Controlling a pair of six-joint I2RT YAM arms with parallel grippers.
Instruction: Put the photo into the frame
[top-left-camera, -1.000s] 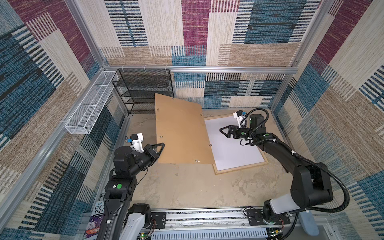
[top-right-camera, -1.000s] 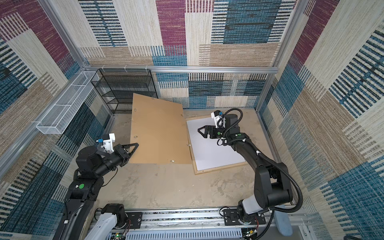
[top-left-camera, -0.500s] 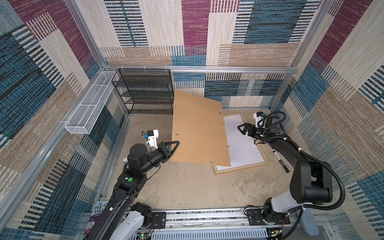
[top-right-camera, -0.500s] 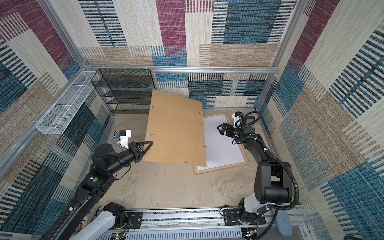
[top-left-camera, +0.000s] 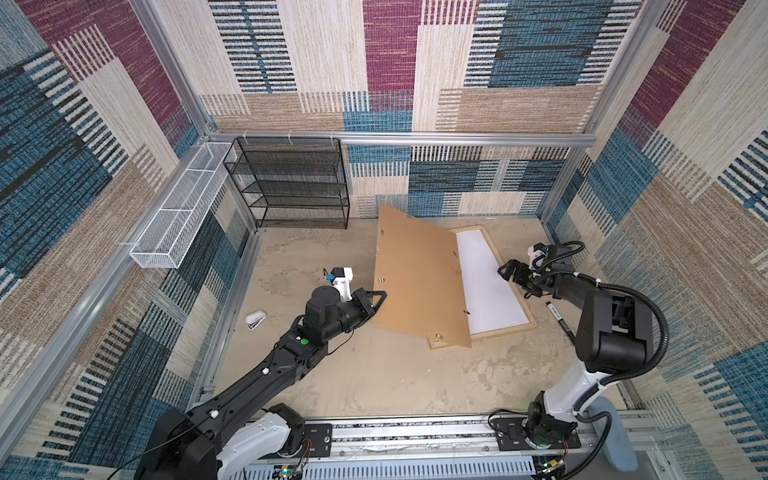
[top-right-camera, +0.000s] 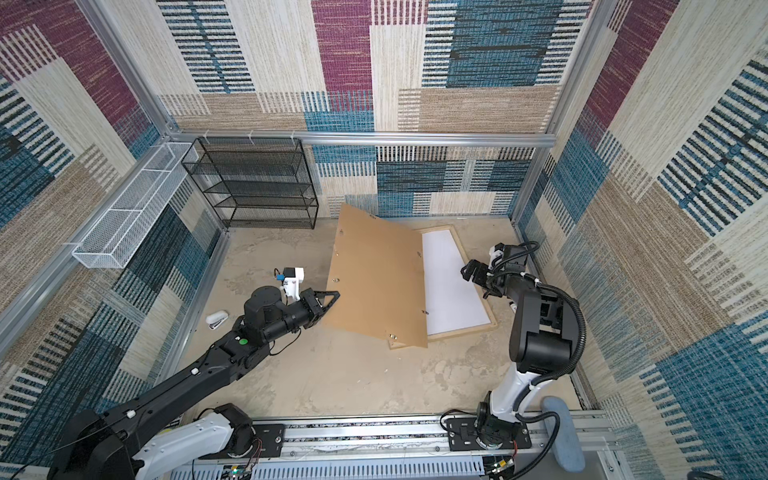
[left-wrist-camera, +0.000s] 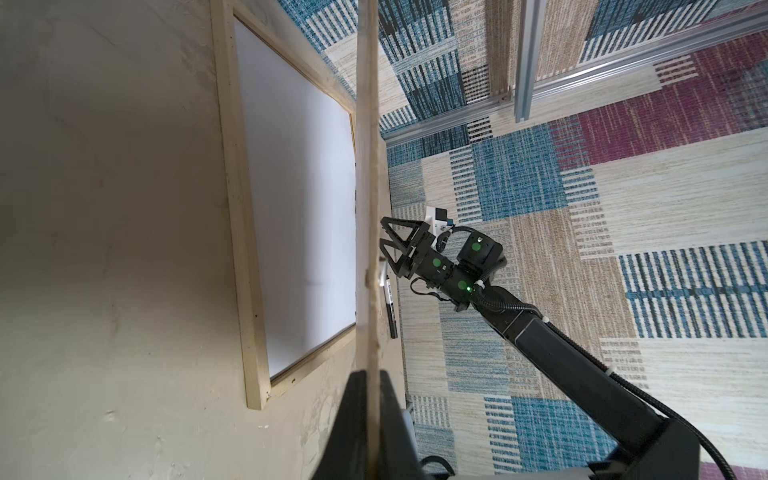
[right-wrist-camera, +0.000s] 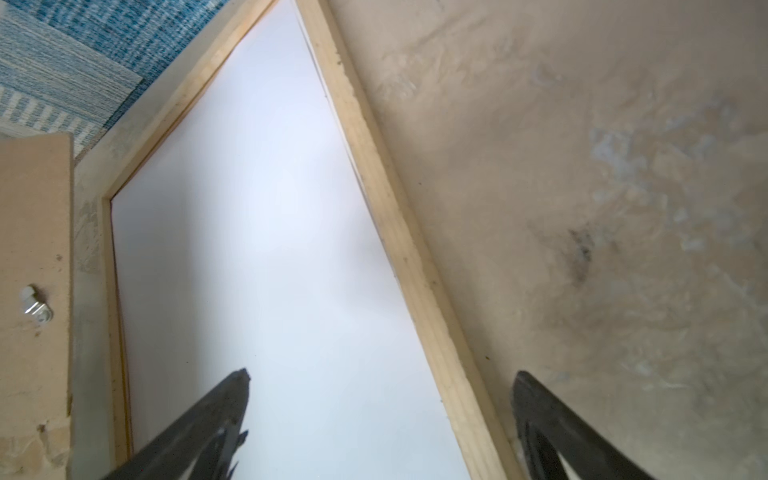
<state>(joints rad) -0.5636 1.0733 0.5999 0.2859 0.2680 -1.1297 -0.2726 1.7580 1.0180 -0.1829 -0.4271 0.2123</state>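
Observation:
The frame (top-left-camera: 503, 330) (top-right-camera: 461, 332) of pale wood lies flat on the floor at the right. A plain white sheet (top-left-camera: 486, 286) (right-wrist-camera: 257, 249) fills it. The photo's picture side shows nowhere. My left gripper (top-left-camera: 381, 296) (left-wrist-camera: 368, 376) is shut on the left edge of the brown backing board (top-left-camera: 415, 274) (top-right-camera: 374, 282). The board stands tilted over the frame's left part, its low corner near the frame's front left corner. My right gripper (top-left-camera: 507, 270) (right-wrist-camera: 382, 374) hangs open and empty just above the frame's right rail (right-wrist-camera: 399, 232).
A black wire shelf (top-left-camera: 291, 183) stands at the back left, and a white wire basket (top-left-camera: 178, 208) hangs on the left wall. A white stapler (top-left-camera: 254, 320) lies by the left wall. A black marker (top-left-camera: 557, 318) lies right of the frame.
My left arm has carried the backing board rightward, from beside the frame to over its left part. My right gripper has drawn back from the middle of the white sheet to the right rail, still open.

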